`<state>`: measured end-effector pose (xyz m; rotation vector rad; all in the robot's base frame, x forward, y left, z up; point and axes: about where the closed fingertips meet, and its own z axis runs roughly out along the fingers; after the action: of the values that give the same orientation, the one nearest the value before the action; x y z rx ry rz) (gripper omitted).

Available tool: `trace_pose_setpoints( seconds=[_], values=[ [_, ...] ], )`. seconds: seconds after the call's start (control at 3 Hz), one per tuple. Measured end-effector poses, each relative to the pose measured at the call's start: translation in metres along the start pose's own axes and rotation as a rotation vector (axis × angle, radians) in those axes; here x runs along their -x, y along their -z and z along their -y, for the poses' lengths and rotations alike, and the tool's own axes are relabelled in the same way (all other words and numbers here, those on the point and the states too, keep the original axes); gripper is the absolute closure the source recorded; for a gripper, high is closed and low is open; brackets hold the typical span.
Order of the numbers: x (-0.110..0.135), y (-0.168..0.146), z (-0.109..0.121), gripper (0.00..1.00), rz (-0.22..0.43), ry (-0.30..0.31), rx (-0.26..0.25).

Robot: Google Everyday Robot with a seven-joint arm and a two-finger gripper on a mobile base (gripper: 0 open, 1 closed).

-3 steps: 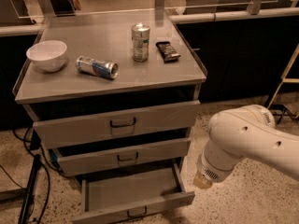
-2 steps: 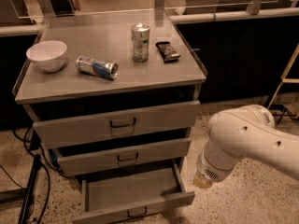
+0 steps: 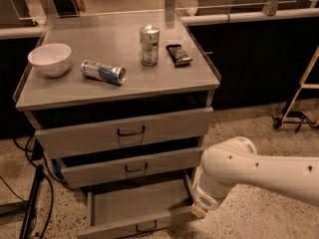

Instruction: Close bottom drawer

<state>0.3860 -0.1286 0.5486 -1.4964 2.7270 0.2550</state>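
Speckled floor; pincer beside bottom drawer.

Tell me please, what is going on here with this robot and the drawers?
A robot arm is working at a grey cabinet. Its gripper sits low by the right front corner of the bottom drawer, which stands pulled out, not yet closed. On its top are a white bowl, a lying can, an upright can and a dark packet.
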Motion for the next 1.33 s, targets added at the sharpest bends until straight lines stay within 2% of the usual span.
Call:
trace_pose_setpoints(
  seconds=[0.33, 0.67, 1.33],
  values=[
    [0.006, -0.049, 0.001, 1.00, -0.023, -0.035, 0.034],
    [0.007, -0.058, 0.003, 1.00, -0.023, -0.048, 0.047],
    [0.026, -0.140, 0.025, 1.00, 0.006, -0.148, 0.127]
  ],
)
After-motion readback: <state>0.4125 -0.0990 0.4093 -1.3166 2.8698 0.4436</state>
